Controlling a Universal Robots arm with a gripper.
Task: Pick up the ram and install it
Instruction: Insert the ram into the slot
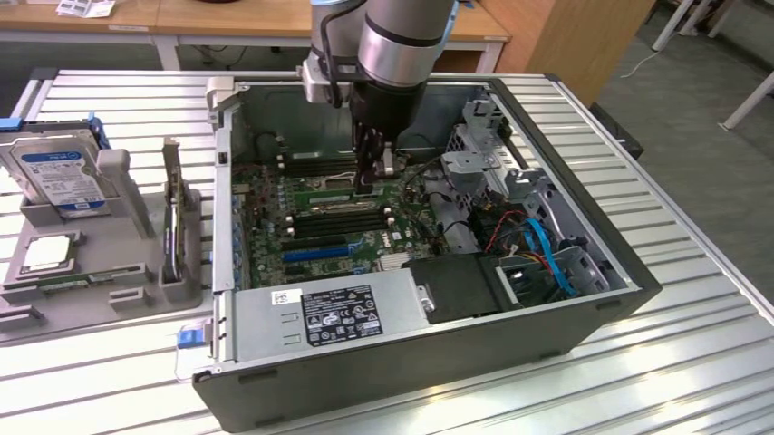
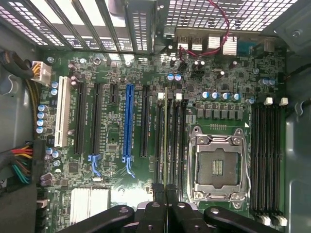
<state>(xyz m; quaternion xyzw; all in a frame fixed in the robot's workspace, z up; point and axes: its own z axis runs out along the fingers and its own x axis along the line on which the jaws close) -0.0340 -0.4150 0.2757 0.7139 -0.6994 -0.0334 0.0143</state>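
Exterior view, left to right: grey moulded fixture tray (image 1: 24,322) holding a hard drive (image 1: 58,177) with a blue label, a square silver CPU chip (image 1: 46,254) and a thin card (image 1: 178,227) on edge. Then the open black sheet-metal PC case (image 1: 362,381) on the ribbed aluminium table (image 1: 690,362), grey power supply (image 1: 326,317) at its near wall, blue cables (image 1: 550,254) toward the exterior view's right. Gripper (image 1: 377,181) is down inside, at motherboard level. Wrist view adds board detail: white PCI slot (image 2: 62,111), blue slot (image 2: 129,121), empty steel-framed CPU socket (image 2: 217,167), black memory slots (image 2: 266,155). Black fingers (image 2: 158,213) are clamped on the ram (image 2: 166,136), seen edge-on as a thin olive-green strip among the slots beside the socket. Can't tell if it's seated.
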